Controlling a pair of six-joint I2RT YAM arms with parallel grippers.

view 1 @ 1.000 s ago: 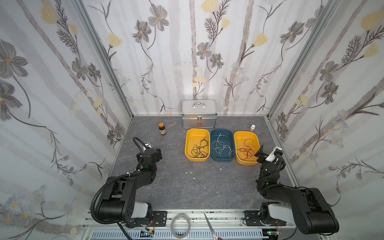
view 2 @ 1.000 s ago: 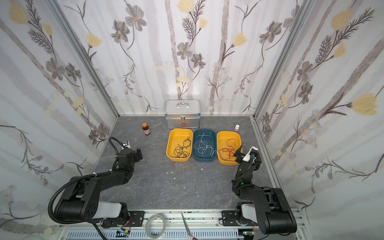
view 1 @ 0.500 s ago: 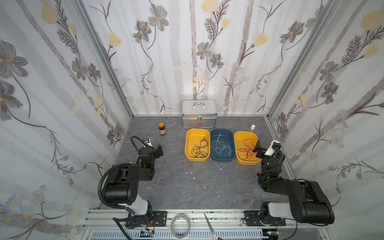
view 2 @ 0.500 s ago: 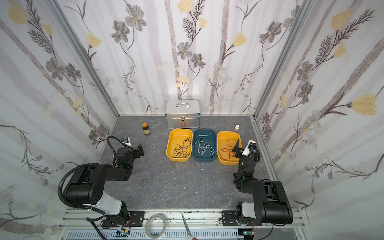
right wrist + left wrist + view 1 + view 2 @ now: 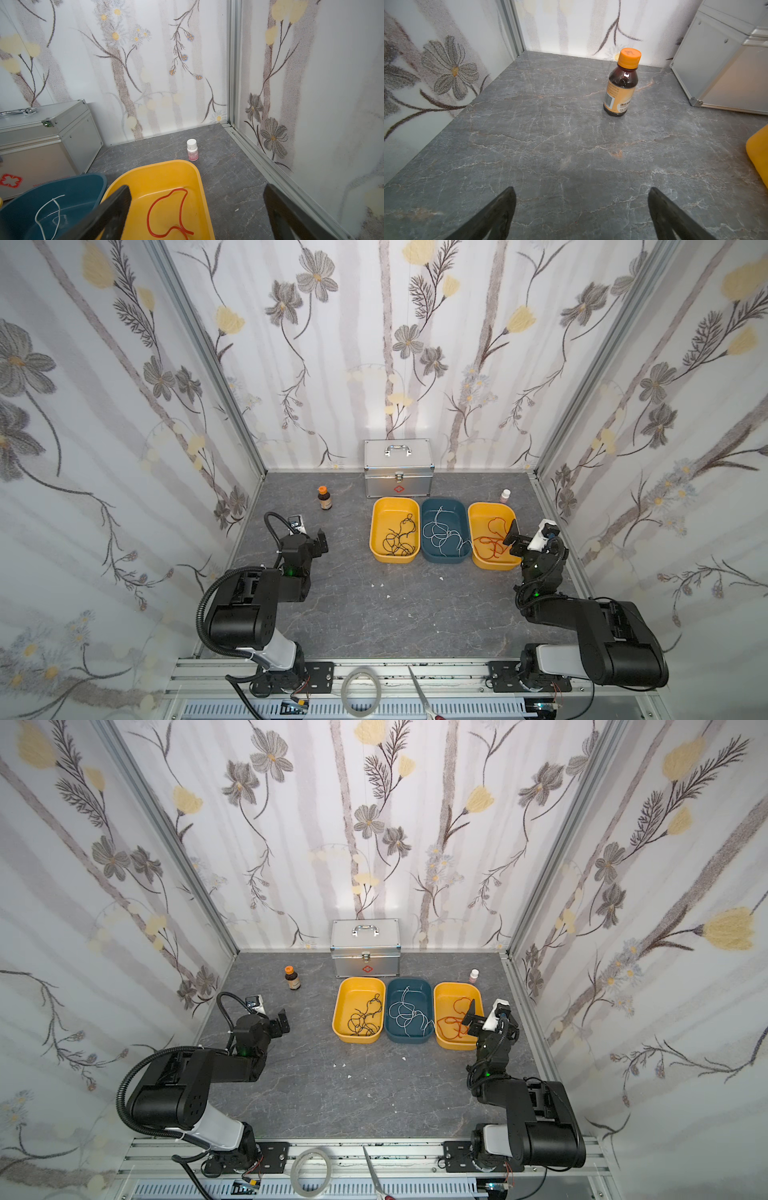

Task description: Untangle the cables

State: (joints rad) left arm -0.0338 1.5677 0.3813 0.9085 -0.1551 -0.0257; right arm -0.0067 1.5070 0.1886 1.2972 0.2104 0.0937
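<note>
Three cables lie apart, each in its own tray. The black cable (image 5: pixel 399 541) is in the left yellow tray (image 5: pixel 376 531), the white cable (image 5: pixel 444 535) in the blue tray (image 5: pixel 442 502), and the red cable (image 5: pixel 492 541) in the right yellow tray (image 5: pixel 490 506). My left gripper (image 5: pixel 311 539) hangs open over bare floor, well left of the trays, with nothing between its fingers (image 5: pixel 508 199). My right gripper (image 5: pixel 525 537) is open and empty over the near right edge of the red cable's tray. In the right wrist view, the red cable (image 5: pixel 149 209) lies between and below the jaws.
A silver case (image 5: pixel 398 468) stands at the back wall behind the trays. A brown bottle with an orange cap (image 5: pixel 325 499) stands back left, a small white bottle (image 5: pixel 505 496) back right. A tape ring (image 5: pixel 360 691) and scissors (image 5: pixel 419 691) lie on the front rail. Walls close three sides.
Both arms have reached a little forward, and both grippers sit a little farther from the front rail. The jaws stay open and the cables have not moved.
</note>
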